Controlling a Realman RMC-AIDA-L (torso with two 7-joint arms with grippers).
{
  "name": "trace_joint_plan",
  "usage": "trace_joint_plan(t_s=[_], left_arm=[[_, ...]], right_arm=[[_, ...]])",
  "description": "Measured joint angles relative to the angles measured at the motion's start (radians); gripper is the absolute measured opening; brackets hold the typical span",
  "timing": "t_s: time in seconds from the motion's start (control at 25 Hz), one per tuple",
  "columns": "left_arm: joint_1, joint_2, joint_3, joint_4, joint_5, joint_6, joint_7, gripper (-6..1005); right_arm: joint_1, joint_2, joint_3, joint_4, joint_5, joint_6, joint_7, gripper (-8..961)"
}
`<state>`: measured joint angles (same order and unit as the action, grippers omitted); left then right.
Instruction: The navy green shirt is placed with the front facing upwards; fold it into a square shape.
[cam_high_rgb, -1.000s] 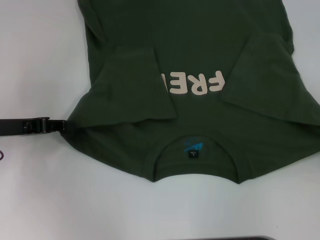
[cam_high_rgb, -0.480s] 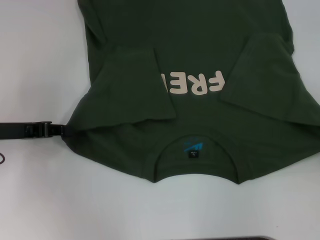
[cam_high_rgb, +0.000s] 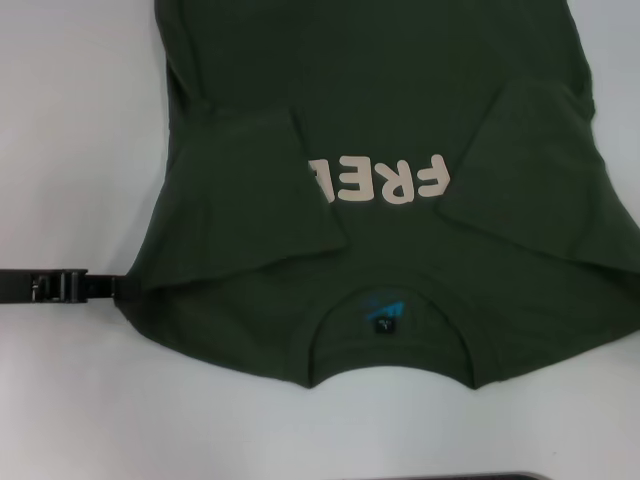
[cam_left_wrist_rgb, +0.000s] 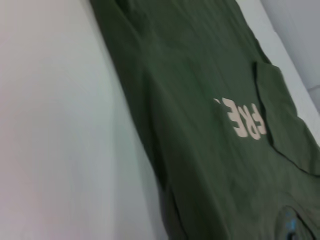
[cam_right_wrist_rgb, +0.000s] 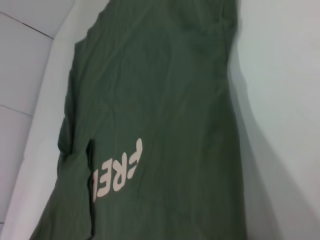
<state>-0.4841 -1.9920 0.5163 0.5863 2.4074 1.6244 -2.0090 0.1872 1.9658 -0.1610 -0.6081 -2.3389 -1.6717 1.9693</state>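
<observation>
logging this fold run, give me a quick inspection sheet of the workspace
surface: white table, bare where it shows
job's things: navy green shirt front up, both sleeves folded in over the chest; left sleeve covers part of the cream lettering; collar nearest the robot
clutter: nothing seen
grippers: left gripper at the shirt's left shoulder edge; right gripper not in view
cables: nothing seen
surroundings: dark strip at the near table edge, pale wall beyond the table

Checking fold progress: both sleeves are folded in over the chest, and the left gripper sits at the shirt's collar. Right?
Not quite. The sleeves are folded in, but the left gripper sits at the shoulder edge of the navy green shirt, on the robot's left, not at the collar. The head view shows this.
</observation>
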Motion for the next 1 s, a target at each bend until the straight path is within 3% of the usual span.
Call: trace_joint_plan(t_s=[0.48, 0.76, 1.0], left_arm=[[0.042, 0.022, -0.003, 0.013, 0.045, 0.133, 0.031, 4], [0.077, 0.022, -0.006, 0.018, 0.068, 0.164, 0.052, 5], [0.093, 0.022, -0.061, 0.010, 0.066, 0.167, 0.086, 5]], right_arm=[[-0.118, 0.036, 0.085, 0.003, 0.000, -0.037, -0.130, 44], [-0.175, 0.034, 0.175, 0.012, -0.002, -0.060, -0.181, 45], [-0.187, 0.033, 0.242, 0.012, -0.004, -0.074, -0.223, 45]])
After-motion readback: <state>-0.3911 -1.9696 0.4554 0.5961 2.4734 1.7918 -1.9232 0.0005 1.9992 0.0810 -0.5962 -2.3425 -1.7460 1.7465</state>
